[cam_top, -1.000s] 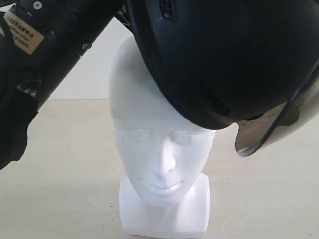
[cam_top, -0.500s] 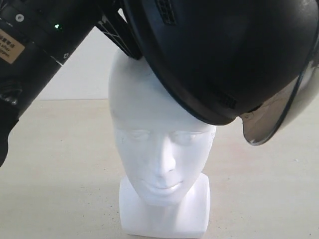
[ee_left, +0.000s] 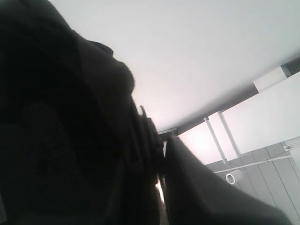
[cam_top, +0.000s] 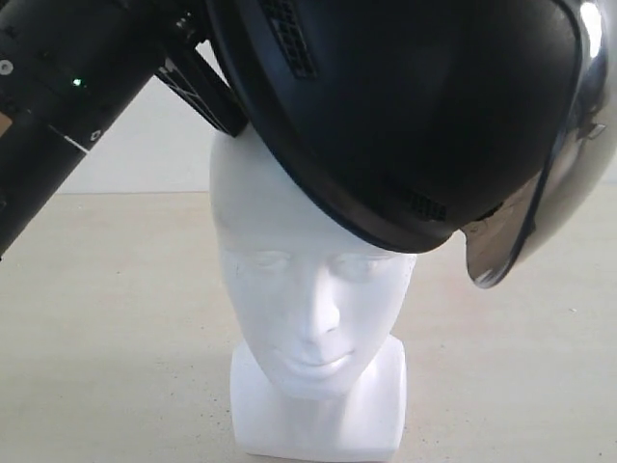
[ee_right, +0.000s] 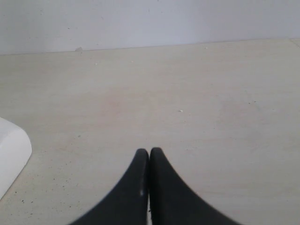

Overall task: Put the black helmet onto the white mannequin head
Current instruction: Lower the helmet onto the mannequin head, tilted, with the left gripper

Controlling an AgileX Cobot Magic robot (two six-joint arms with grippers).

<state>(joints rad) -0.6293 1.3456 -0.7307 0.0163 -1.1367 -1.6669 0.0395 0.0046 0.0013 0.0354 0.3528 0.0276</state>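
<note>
The black helmet (cam_top: 415, 106) sits tilted over the crown of the white mannequin head (cam_top: 308, 299), its smoky visor (cam_top: 525, 207) hanging down at the right. The head faces the exterior camera on its blocky neck base (cam_top: 318, 420). My left arm (cam_top: 67, 106) reaches in from the upper left, and its gripper (cam_top: 207, 92) grips the helmet's rim behind the head. In the left wrist view the helmet shell (ee_left: 56, 140) fills the dark side, with the gripper (ee_left: 159, 178) shut on its edge. My right gripper (ee_right: 149, 154) is shut and empty above the table.
A pale beige tabletop (cam_top: 116, 338) spreads around the neck base, with a white wall (cam_top: 164, 145) behind it. In the right wrist view a white block corner (ee_right: 11, 152) lies off to one side on the tabletop (ee_right: 187, 93).
The helmet has swung left and rotated over the head, its visor rising and turning more upright at the right. My left arm has shifted down and to the left. The head has stayed put.
</note>
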